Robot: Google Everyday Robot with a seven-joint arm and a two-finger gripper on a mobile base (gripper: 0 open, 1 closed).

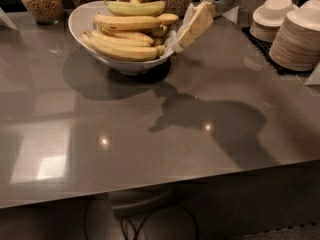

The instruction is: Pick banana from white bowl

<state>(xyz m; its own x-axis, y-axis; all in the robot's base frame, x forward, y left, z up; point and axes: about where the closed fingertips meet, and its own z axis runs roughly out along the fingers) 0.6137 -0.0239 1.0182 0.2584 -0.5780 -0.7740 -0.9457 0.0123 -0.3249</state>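
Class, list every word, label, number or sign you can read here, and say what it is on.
None readable. The jars, the white bowl, the stacked plates and the gripper, which is beside the bowl's right rim, show no legible text.

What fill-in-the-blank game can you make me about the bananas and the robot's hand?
1. The white bowl is full of yellow ____.
2. In the picture, the gripper hangs just beside the bowl, on its ____ side.
3. The jars stand ____ the bowl, at the far edge of the table.

Missing words: bananas; right; behind.
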